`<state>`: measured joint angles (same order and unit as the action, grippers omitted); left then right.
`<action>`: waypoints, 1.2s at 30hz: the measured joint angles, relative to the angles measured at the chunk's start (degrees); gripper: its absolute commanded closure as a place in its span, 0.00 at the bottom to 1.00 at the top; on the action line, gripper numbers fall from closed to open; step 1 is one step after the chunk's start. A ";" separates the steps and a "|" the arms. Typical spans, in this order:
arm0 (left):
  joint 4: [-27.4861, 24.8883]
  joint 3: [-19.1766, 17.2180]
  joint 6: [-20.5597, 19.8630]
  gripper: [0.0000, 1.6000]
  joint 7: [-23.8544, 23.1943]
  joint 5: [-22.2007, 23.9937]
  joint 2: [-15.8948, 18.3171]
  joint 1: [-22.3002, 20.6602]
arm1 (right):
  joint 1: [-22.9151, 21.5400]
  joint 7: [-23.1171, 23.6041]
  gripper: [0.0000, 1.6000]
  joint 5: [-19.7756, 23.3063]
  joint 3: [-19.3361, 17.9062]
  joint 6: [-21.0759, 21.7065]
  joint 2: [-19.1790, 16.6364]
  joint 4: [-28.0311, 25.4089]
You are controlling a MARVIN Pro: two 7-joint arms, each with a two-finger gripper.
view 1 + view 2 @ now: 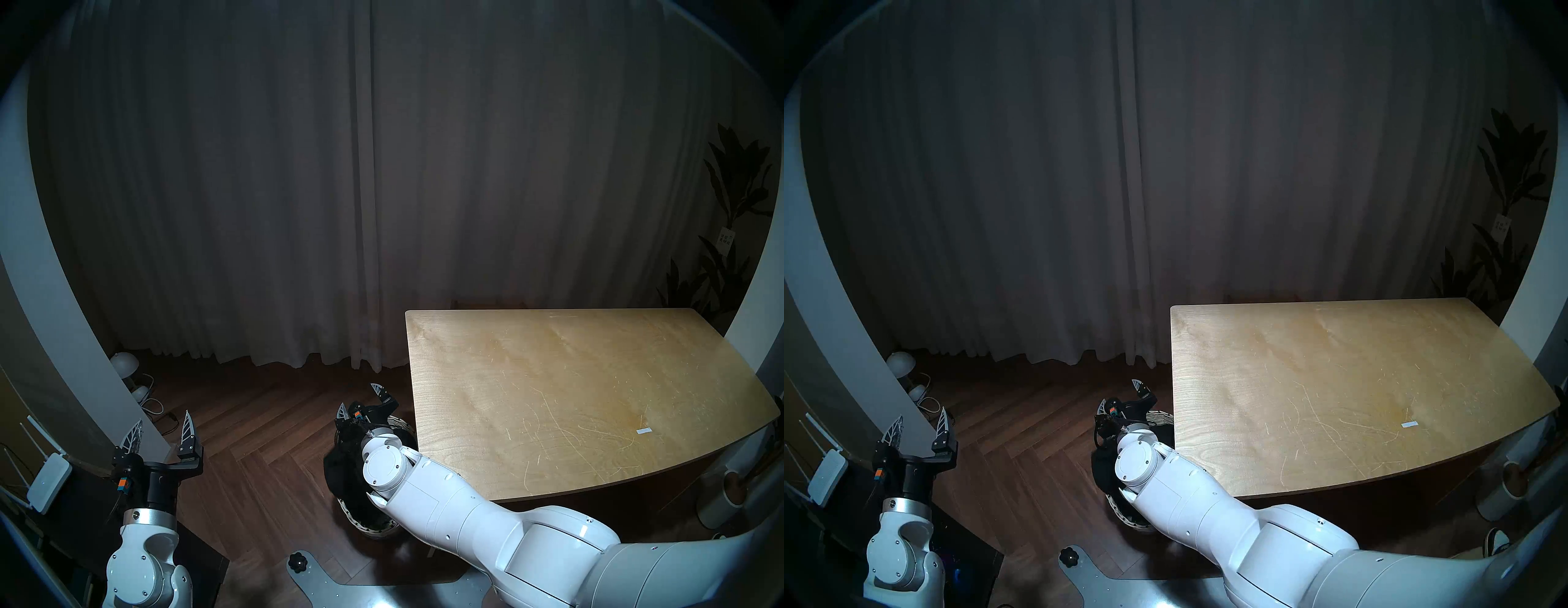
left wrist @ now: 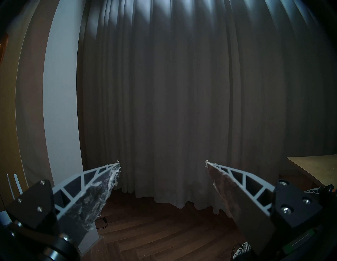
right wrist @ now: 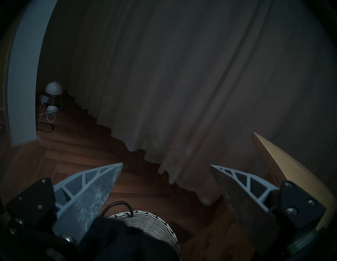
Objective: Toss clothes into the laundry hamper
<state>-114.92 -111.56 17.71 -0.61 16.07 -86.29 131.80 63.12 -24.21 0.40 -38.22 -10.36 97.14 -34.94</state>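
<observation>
Black garment [image 1: 343,467] drapes over upright wicker hamper [image 3: 155,226]; right pincer [image 1: 361,401] gapes above.

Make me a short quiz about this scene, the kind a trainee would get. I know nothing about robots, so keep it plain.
1. True or false: the right gripper is clamped on a piece of clothing.
2. Where does the black garment lie? A) on the wooden table B) in the wicker hamper, spilling over its rim C) on the floor by the curtain
3. Fill in: the left gripper is open and holds ____.

Key
1. False: its fingers stand apart above the hamper with nothing between them.
2. B
3. nothing
</observation>
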 measured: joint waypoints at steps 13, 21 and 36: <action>-0.61 0.06 1.22 0.00 1.30 -0.77 -1.88 1.19 | 0.36 -1.01 0.00 0.59 -1.51 -2.56 -1.12 -6.90; -1.32 1.99 1.23 0.00 1.02 -1.23 -2.28 1.10 | -2.05 -4.28 0.00 2.53 -6.00 -7.69 -1.21 -12.86; -2.81 9.45 -0.24 0.00 -1.63 -2.69 -1.07 -3.22 | -5.84 -13.52 0.00 4.09 -19.21 -11.56 -10.07 -22.50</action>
<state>-117.73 -102.11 17.47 -2.23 13.38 -87.36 128.57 57.27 -37.73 4.49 -57.43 -21.91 87.07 -57.43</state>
